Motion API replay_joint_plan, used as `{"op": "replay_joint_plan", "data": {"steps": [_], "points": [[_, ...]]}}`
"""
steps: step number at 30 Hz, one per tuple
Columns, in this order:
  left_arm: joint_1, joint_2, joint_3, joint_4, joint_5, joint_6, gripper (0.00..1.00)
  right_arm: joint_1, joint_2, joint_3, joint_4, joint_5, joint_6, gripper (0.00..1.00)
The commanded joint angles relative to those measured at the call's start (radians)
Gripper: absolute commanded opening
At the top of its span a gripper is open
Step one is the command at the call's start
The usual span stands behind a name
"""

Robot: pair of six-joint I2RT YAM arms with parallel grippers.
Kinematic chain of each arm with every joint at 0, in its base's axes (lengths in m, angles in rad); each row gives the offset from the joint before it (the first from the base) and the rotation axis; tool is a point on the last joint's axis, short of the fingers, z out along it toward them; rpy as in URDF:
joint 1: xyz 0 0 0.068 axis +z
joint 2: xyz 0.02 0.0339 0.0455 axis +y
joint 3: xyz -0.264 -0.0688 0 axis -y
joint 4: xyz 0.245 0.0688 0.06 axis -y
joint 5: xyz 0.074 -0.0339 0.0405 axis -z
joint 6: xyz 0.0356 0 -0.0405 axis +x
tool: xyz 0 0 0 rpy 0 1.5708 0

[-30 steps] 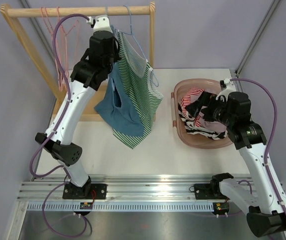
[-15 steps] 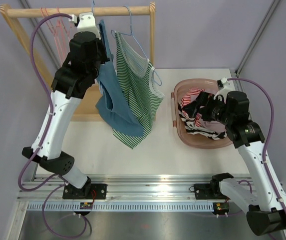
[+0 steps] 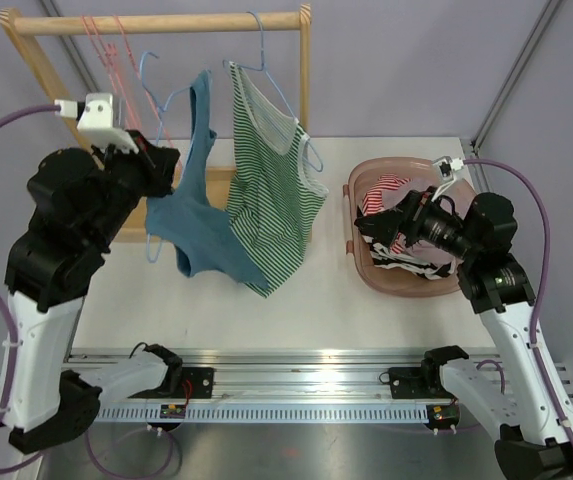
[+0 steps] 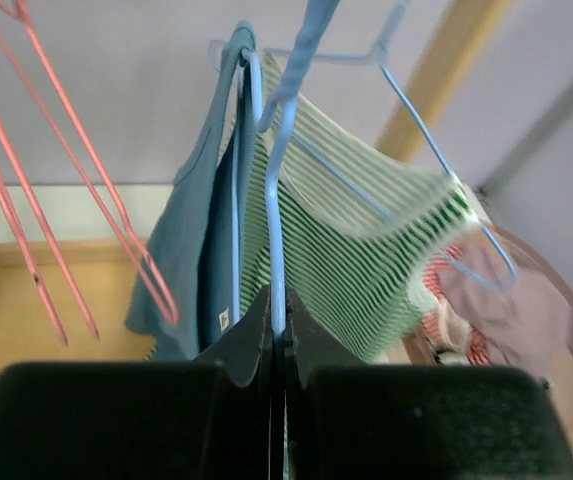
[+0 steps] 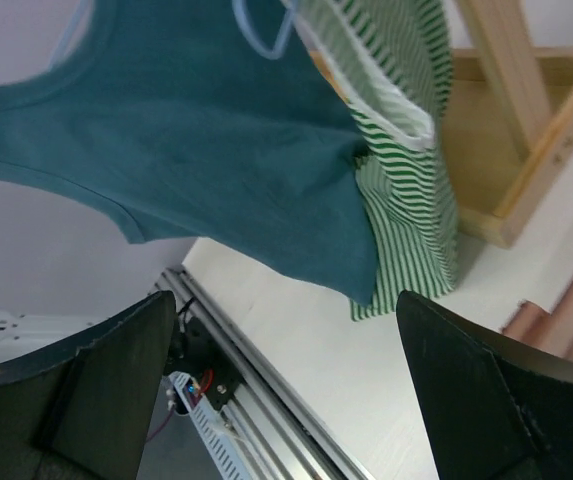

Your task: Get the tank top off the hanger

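**Left arm being pulled back from rack since half a second ago, hanger and top being carried with it**

Top view: left gripper [image 3: 168, 167] is now being held left of and below the rail [image 3: 166, 22], where earlier it was up against it. It is being kept clamped on the blue hanger [image 3: 149, 238], whose hook is being shown below the rail, apart from it. Teal tank top [image 3: 198, 225] is still being carried on that hanger, overlapping the lower edge of the striped top [image 3: 278, 190]. Striped top is being left on the second blue hanger [image 3: 263, 55] on the rail. Right gripper [image 3: 368, 232] is being held over the basket [image 3: 406, 288] of clothes [image 3: 384, 190], pointing left.

Left wrist: fingers [image 4: 251, 330] are being pressed together on the blue hanger [image 4: 276, 220]. Teal tank top [image 4: 188, 250] is being hung on it, with pink hangers [image 4: 66, 200] to the left.

Right wrist: right gripper [image 5: 286, 296] is being held wide apart, gripping nothing. Teal tank top [image 5: 196, 150] and striped top [image 5: 411, 150] are being framed above its fingers, with the wooden frame [image 5: 526, 130] behind.
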Motion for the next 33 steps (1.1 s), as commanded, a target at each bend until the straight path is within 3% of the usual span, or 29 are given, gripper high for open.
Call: {"op": "replay_joint_plan", "data": {"steps": [1,4,9,14,18,22,30,32,33], "points": [[-0.003,-0.143,-0.124,0.037,0.223,-0.027,0.00,0.013,0.002,-0.043,0.219,-0.200,0.106,0.99],[-0.003,-0.236,-0.222,0.011,0.332,-0.016,0.00,0.120,0.021,-0.043,0.228,-0.129,0.058,0.99],[-0.003,-0.439,-0.465,-0.026,0.521,-0.018,0.00,0.424,0.093,-0.026,0.220,0.042,-0.039,0.99],[-0.003,-0.559,-0.626,-0.009,0.693,-0.062,0.00,0.594,0.211,-0.024,0.305,0.345,-0.059,1.00],[-0.003,-0.631,-0.694,0.008,0.695,-0.108,0.00,0.673,0.333,0.015,0.322,0.561,-0.059,0.99],[-0.003,-0.636,-0.721,0.008,0.724,-0.124,0.00,0.745,0.416,0.055,0.384,0.674,-0.085,0.96],[-0.003,-0.636,-0.754,-0.009,0.718,-0.108,0.00,0.749,0.455,0.072,0.466,0.662,-0.091,0.81],[-0.003,-0.634,-0.750,-0.009,0.719,-0.108,0.00,0.749,0.459,0.078,0.460,0.663,-0.104,0.66],[-0.003,-0.632,-0.749,-0.008,0.719,-0.107,0.00,0.749,0.459,0.085,0.448,0.669,-0.105,0.49]]}}
